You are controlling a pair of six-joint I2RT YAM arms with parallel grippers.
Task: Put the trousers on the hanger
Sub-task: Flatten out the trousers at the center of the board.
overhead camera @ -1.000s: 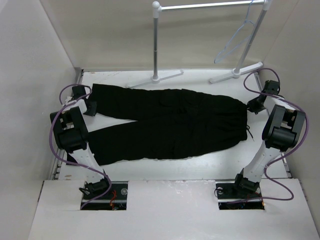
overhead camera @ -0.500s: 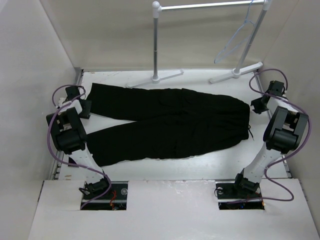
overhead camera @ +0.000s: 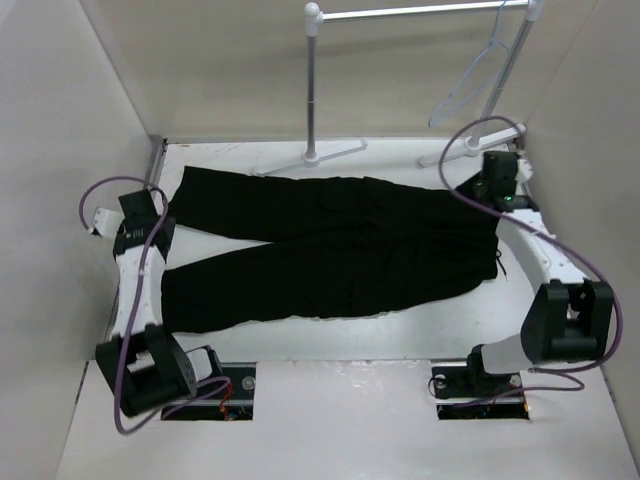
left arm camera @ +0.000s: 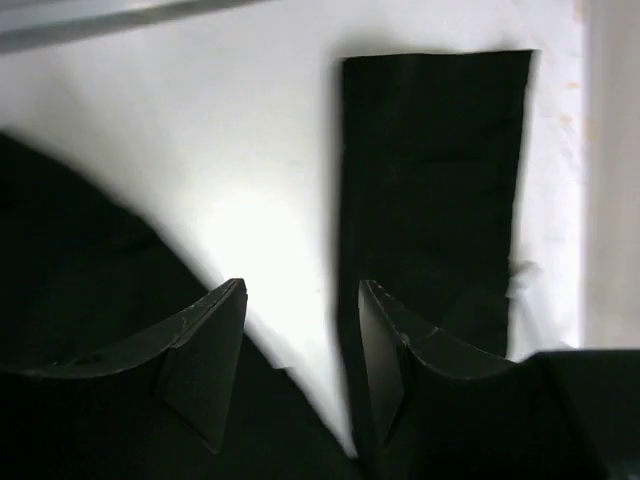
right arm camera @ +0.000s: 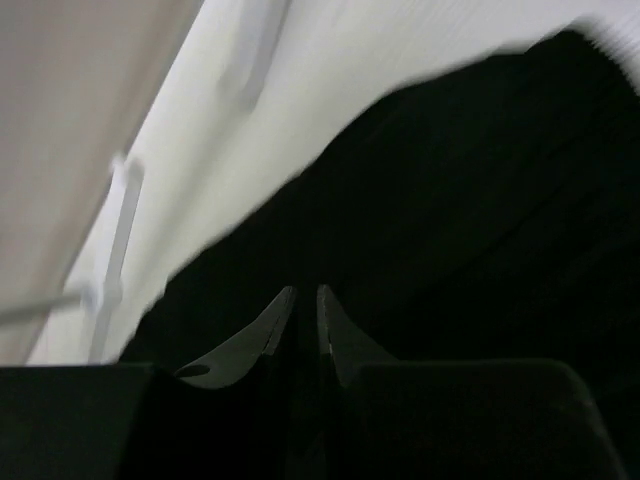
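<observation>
Overhead view, wrist close-ups, probably sharing trousers [overhead camera: 330,250]

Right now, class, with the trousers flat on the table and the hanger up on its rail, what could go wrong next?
1. The left gripper is open over bare table between the legs of the trousers; closing there may catch nothing.
2. The right gripper sits close to the rack's foot and might knock it, shaking the hanger loose.
3. Such long, limp cloth could slide off the hanger.

White arms [overhead camera: 135,290], black joints [overhead camera: 565,320] (purple cables [overhead camera: 487,119])
</observation>
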